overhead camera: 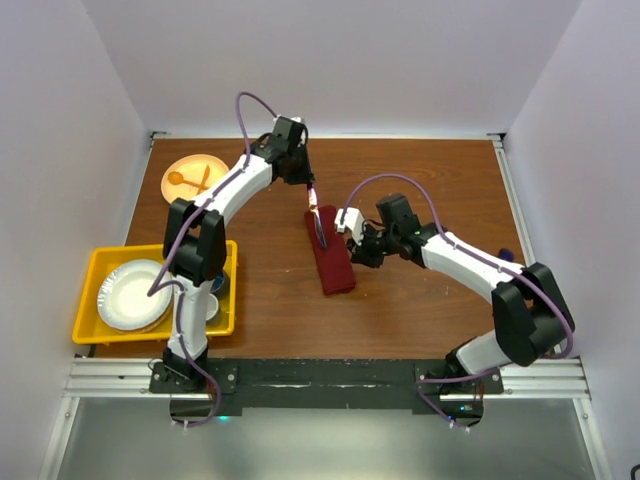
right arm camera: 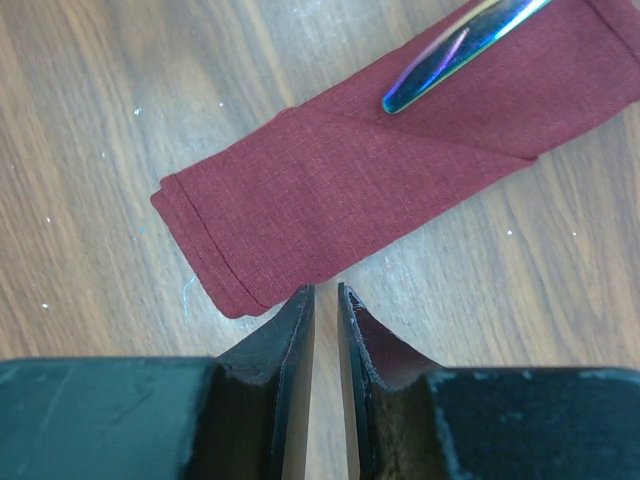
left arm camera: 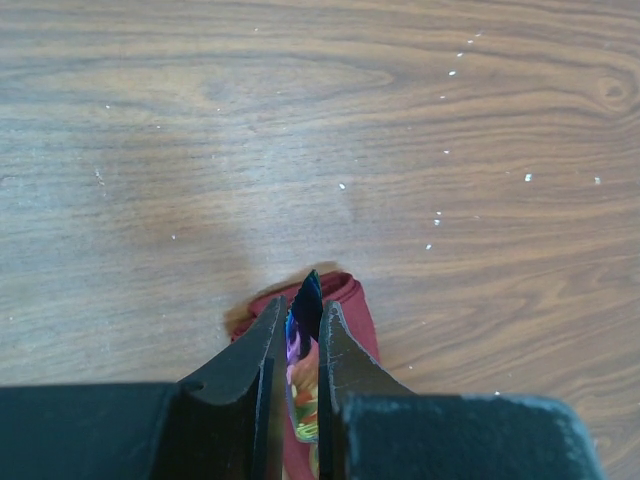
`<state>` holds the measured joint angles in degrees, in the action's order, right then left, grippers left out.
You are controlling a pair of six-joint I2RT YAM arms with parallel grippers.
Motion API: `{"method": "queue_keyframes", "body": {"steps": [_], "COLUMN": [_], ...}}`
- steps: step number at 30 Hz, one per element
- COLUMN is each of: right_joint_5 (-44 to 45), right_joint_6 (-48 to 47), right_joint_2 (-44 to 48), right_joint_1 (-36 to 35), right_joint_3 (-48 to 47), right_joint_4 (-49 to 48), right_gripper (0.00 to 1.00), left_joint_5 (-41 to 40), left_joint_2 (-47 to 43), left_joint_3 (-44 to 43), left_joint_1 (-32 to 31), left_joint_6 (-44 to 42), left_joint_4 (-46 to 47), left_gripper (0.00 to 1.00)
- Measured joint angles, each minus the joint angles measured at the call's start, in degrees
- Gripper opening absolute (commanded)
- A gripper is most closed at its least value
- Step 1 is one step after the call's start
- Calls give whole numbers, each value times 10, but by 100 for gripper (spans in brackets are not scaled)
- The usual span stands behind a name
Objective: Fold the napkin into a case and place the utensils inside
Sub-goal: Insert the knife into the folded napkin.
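Observation:
The case (overhead camera: 331, 264) is a narrow maroon folded napkin lying in the middle of the table. My left gripper (overhead camera: 309, 180) is above its far end and shut on a purple iridescent utensil (overhead camera: 318, 222) that slants down over the case. In the left wrist view the utensil (left arm camera: 302, 385) sits between the closed jaws of my left gripper (left arm camera: 304, 303), with the case (left arm camera: 352, 300) below. My right gripper (overhead camera: 358, 252) is beside the case's right edge. In the right wrist view my right gripper (right arm camera: 325, 290) is empty, jaws almost together, just off the case (right arm camera: 350, 190). The utensil's tip (right arm camera: 455, 45) hangs above the cloth.
A yellow bin (overhead camera: 90, 265) at the near left holds a white plate (overhead camera: 130, 295). An orange plate (overhead camera: 195, 178) with an orange spoon and fork is at the far left. Walls close off the table on three sides.

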<state>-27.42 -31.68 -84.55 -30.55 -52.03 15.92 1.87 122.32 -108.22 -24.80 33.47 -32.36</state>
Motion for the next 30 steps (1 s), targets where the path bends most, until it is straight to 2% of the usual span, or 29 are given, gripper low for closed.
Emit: {"method": "queue_keyframes", "body": {"steps": [17,30], "right_joint_5": [9,10], "right_joint_6": [-91,-130], "right_joint_2": [-15,-38], "right_joint_1": [-54,-65], "right_joint_3": [57,61], "right_joint_4": [-23,-33], "right_gripper": [18,17], "left_joint_5": [26,42], "left_joint_2": [24,24], "left_joint_3": [8,46], "left_joint_1": [-1,-13], "left_joint_6": [12,36], "left_joint_4": [0,0], "left_gripper": [0,0]}}
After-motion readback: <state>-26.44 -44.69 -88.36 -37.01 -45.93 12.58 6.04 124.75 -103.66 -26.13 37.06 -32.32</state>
